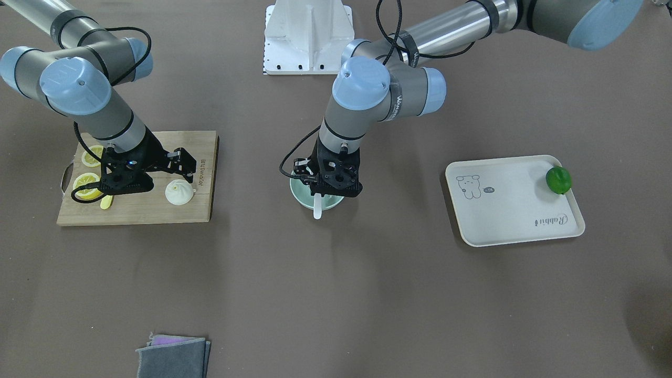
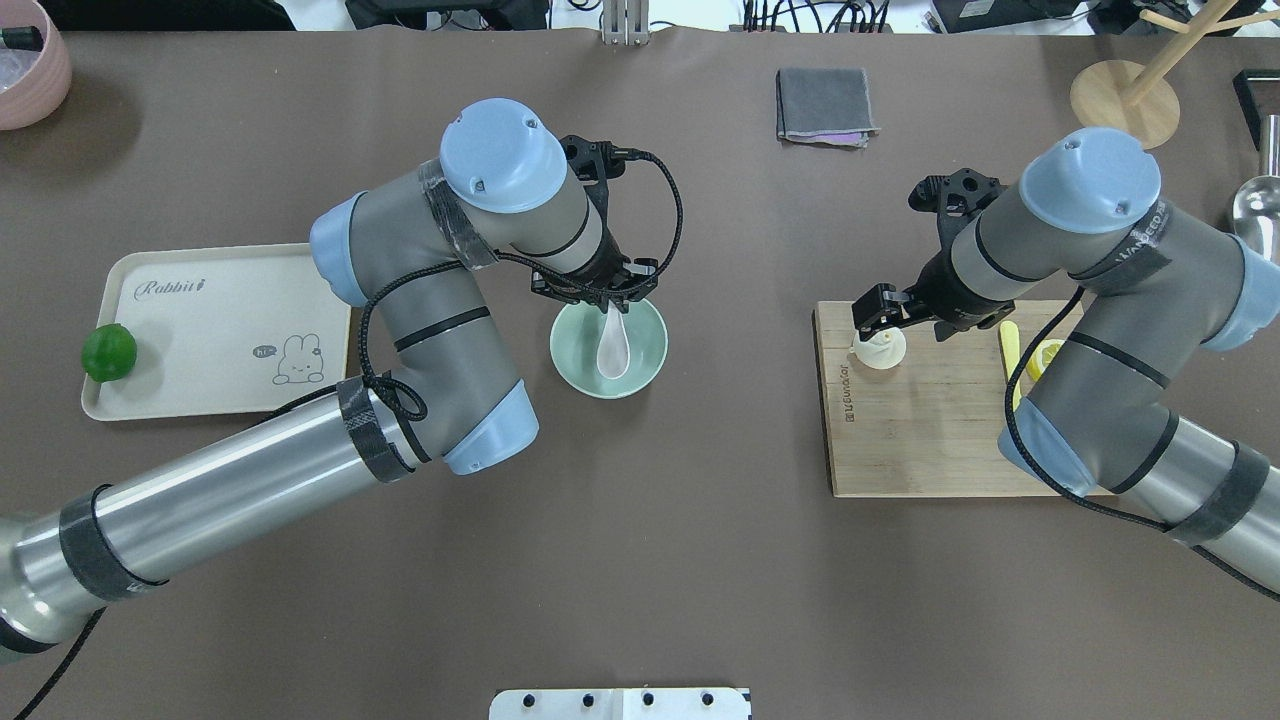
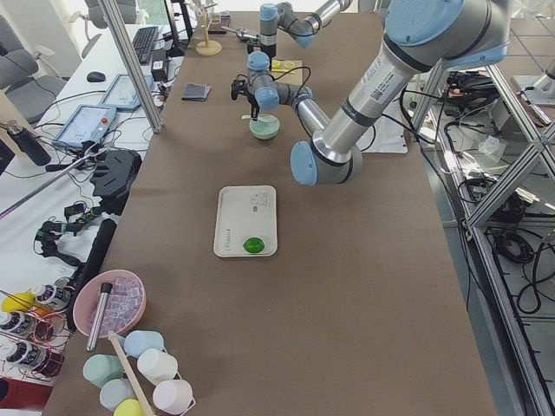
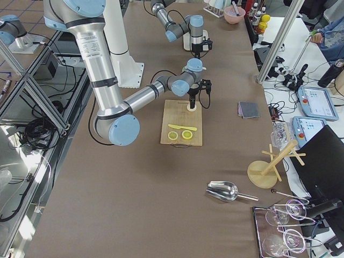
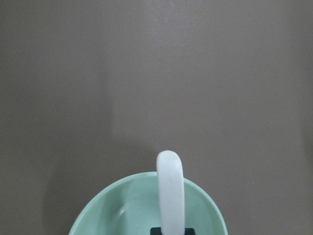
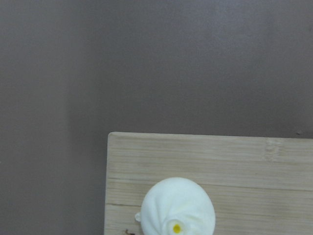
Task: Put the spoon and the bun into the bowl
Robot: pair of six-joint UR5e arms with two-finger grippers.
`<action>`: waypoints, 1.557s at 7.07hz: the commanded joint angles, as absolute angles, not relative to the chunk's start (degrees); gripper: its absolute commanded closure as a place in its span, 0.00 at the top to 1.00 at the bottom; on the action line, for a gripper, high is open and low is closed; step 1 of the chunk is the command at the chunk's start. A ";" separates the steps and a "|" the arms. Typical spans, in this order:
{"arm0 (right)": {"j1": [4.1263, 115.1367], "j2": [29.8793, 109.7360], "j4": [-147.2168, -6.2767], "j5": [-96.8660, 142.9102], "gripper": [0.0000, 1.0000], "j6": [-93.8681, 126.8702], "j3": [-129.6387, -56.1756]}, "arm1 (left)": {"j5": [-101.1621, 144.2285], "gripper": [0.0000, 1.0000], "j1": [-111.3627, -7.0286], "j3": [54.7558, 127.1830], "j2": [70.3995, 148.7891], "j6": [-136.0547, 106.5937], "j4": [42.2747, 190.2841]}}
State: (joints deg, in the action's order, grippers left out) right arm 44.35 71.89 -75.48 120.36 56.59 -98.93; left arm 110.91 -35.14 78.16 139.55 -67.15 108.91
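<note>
- Facing the robot from across the surface (image 1: 336,294): left tool (image 1: 320,191) stands over the bowl (image 1: 299,195), pressed onto the spoon (image 1: 317,209), whose handle end juts past the rim. Right tool (image 1: 181,169) hangs over the wooden board (image 1: 157,210), jaws spread, just above the bun (image 1: 178,192). Lemon slices (image 1: 86,185) lie on the board's far end. Tray (image 1: 504,220) with a lime (image 1: 558,180) at one corner; folded cloth (image 1: 170,357) near the edge.
- Overhead view: spoon scoop (image 2: 612,352) rests inside the mint-green bowl (image 2: 575,362), handle rising to the left tool. Bun (image 2: 884,354) sits on the board (image 2: 920,430) near one corner, partly under a finger (image 2: 870,310) of the right tool.
- Left side view: bowl (image 3: 264,128) far down the surface under the left arm's tool; grip cannot be judged here.
- Right side view: bun (image 4: 192,106) at the board's far end, below the right arm's tool.
- Left wrist view: spoon handle (image 5: 170,191) runs upright across the bowl rim (image 5: 122,196), dark fingertips tight beside it at the bottom edge.
- Right wrist view: bun (image 6: 177,208) alone on the board (image 6: 234,156), near its corner, no finger touching it.
</note>
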 commanded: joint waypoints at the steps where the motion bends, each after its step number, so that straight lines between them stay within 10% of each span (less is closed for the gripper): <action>1: 43.34 71.63 -75.41 118.84 0.95 56.60 -98.18 | 109.78 0.97 -35.16 77.69 139.57 -67.15 109.60; 3: 42.28 71.63 -75.50 117.51 0.89 56.60 -97.38 | 109.78 0.98 -35.24 77.87 139.57 -66.97 109.60; 4: 42.19 71.63 -75.41 117.51 0.67 56.60 -96.77 | 109.78 0.98 -35.33 77.96 139.57 -67.06 109.60; 5: 42.19 71.63 -75.41 117.51 0.15 56.69 -96.85 | 109.78 0.98 -35.33 78.05 139.57 -67.15 109.51; 6: 41.84 71.63 -75.41 117.51 0.00 56.52 -96.68 | 109.69 0.98 -35.42 78.05 139.57 -67.06 109.42; 11: 38.01 54.81 -83.13 114.03 0.00 70.22 -96.86 | 121.26 0.98 -45.50 90.72 127.69 -58.33 108.90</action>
